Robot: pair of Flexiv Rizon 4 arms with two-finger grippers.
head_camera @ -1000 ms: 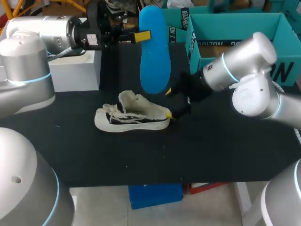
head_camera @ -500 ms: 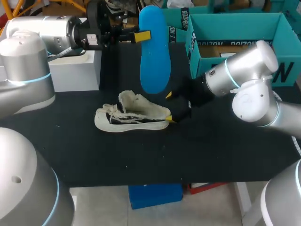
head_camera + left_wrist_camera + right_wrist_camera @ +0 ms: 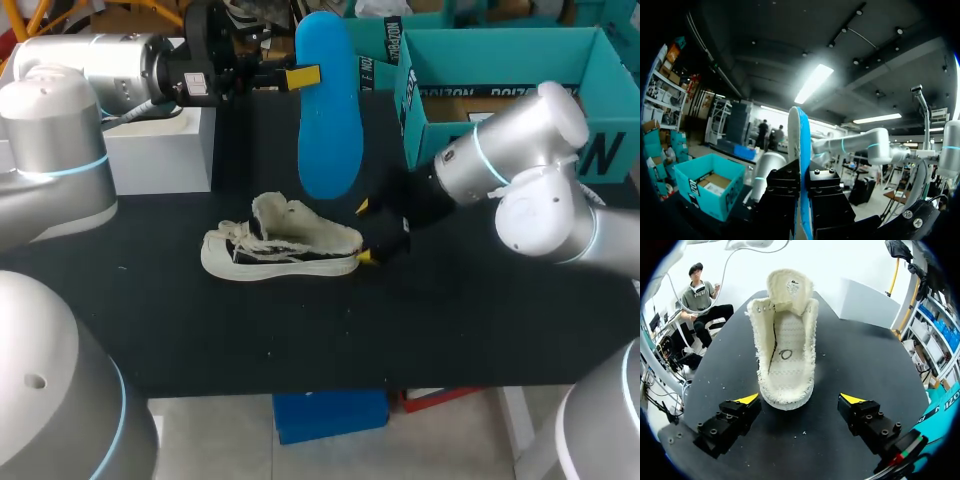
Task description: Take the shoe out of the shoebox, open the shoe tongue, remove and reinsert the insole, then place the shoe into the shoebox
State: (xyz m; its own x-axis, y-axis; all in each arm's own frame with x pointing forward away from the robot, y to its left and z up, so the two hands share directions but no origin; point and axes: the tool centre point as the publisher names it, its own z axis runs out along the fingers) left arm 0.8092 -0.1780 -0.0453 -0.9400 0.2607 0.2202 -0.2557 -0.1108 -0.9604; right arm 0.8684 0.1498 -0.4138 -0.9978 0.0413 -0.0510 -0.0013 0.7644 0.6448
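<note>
A cream and black shoe [image 3: 282, 250] lies on the black table, tongue pulled up, its inside fleecy and open [image 3: 786, 357]. My left gripper [image 3: 300, 76] is held high over the table's back, shut on the edge of a blue insole [image 3: 328, 105] that hangs upright; in the left wrist view the insole [image 3: 801, 165] stands edge-on between the black jaws. My right gripper [image 3: 367, 232] is open at the shoe's heel, its yellow fingertips [image 3: 748, 399] on either side of the heel without touching it. The teal shoebox [image 3: 500, 75] stands open at the back right.
A white block [image 3: 160, 148] stands at the table's back left, under my left arm. A second teal box part [image 3: 375, 55] stands behind the insole. The table's front edge [image 3: 300, 385] runs below the shoe.
My right gripper has shifted slightly near the shoe's heel, staying open. The left arm and the insole have not moved.
</note>
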